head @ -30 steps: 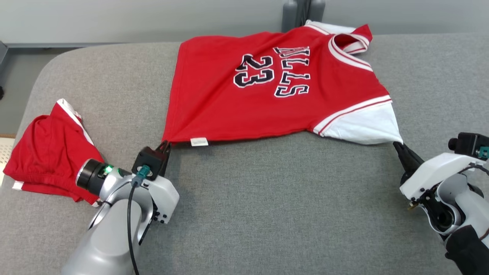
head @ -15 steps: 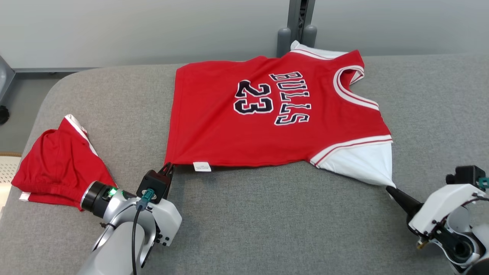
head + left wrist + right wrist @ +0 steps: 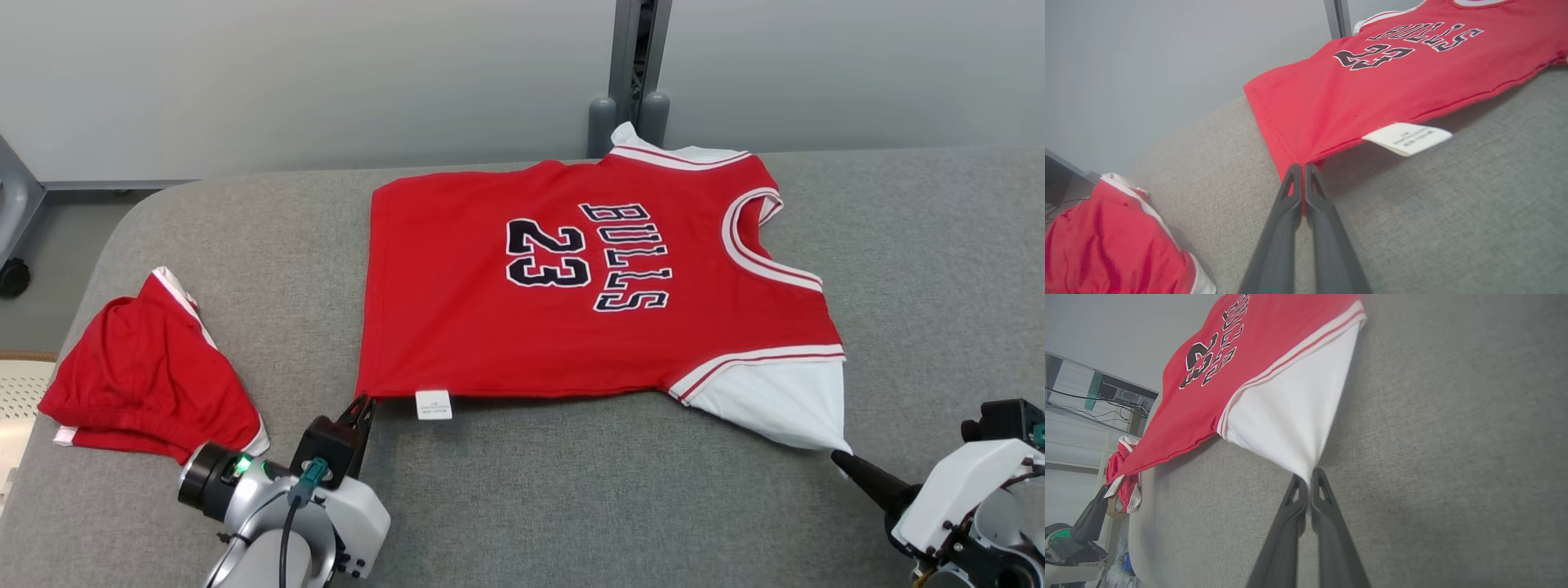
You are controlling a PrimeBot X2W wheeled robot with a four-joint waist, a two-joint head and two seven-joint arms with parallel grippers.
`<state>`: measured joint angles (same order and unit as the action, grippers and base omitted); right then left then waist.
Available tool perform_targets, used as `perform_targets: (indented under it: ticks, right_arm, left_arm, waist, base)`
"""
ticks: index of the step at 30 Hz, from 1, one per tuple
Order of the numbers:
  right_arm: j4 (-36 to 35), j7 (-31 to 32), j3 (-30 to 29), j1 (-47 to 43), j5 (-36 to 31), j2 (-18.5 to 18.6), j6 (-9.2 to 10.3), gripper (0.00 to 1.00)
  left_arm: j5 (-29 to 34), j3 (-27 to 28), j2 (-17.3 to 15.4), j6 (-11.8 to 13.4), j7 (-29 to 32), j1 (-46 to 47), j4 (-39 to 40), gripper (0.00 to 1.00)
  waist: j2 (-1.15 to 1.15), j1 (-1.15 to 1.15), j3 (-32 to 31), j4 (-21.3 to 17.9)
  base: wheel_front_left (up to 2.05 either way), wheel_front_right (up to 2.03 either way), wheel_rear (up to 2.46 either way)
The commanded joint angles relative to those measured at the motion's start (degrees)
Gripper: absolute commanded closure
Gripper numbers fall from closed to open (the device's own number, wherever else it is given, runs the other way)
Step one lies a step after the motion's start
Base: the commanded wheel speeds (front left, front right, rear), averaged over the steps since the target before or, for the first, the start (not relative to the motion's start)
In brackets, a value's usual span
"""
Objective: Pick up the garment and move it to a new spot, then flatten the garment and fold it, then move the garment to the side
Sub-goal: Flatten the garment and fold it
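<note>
Against a second ago the whole head view has slid down the frame, so the camera has moved. Beyond that, the red fabric jersey with white sleeves and dark "BULLS 23" lettering now lies flatter. Its neckline is spread open where it was bunched, and its near edge still tents up toward the arms.

The jersey lies on the grey fabric-covered bench at the middle of the head view, with its hem toward 9 o'clock and its collar toward 3 o'clock.

The left arm's pale forearm comes up from the bottom edge at 7 o'clock, low over the bench, with its dark fingers pointing toward 1 o'clock. The left tool is pressed together on the jersey's near hem corner, and red cloth shows between the fingers in the left wrist view. A small white rectangular label hangs from the hem just beside it at 3 o'clock.

The right arm's white wrist sits at 4 o'clock, with its fingers aimed toward 10 o'clock. The right tool is clamped together on the tip of the near white sleeve, which is drawn to a point.

A crumpled pair of red fabric shorts with white trim lies at 8 o'clock, apart from the jersey
</note>
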<state>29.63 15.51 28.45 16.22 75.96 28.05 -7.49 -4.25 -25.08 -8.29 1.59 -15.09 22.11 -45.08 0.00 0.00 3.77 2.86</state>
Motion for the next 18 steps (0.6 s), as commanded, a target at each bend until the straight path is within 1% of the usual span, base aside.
perform_targets:
  ticks: [1,4,5,7,13,18]
  right_arm:
    - [-1.05,-0.11,-0.28,-1.62,-0.54,0.46,0.0,1.0]
    - [-2.85,0.18,-1.04,-3.23,-1.01,0.48,0.0,1.0]
    - [-3.46,0.52,-1.24,-4.12,-1.04,0.46,0.0,1.0]
    - [-4.11,1.54,-1.27,-5.91,-1.35,0.73,0.0,1.0]
    - [-5.95,4.58,-3.12,-11.38,-0.92,1.43,0.0,1.0]
    - [-9.26,6.42,-5.12,-14.89,-1.69,2.22,0.0,1.0]
  left_arm:
    - [-0.39,0.38,-0.77,0.61,-0.1,-1.67,1.06,1.0]
    - [-0.64,0.67,-0.88,0.97,-0.1,-3.71,3.35,1.0]
    - [-0.99,0.79,-0.68,0.51,-0.1,-4.59,4.12,1.0]
    - [-1.0,0.94,-0.95,0.36,-0.1,-6.0,5.29,1.0]
    - [-0.08,0.26,-1.3,0.72,-0.1,-9.47,8.24,1.0]
    - [0.29,0.17,-1.81,1.19,-0.1,-12.15,10.03,1.0]
  waist:
    - [0.0,0.0,-0.43,0.03]
    - [0.0,0.0,-0.87,0.1]
    - [0.0,0.0,-1.09,0.18]
    - [0.0,0.0,-1.39,0.25]
    - [0.0,0.0,-2.72,0.99]
    - [0.0,0.0,-3.42,1.08]
  base:
    - [0.0,0.0,0.0]
    - [0.0,0.0,0.0]
    - [0.0,0.0,0.0]
    - [0.0,0.0,0.0]
    - [0.0,0.0,0.0]
    - [0.0,0.0,0.0]
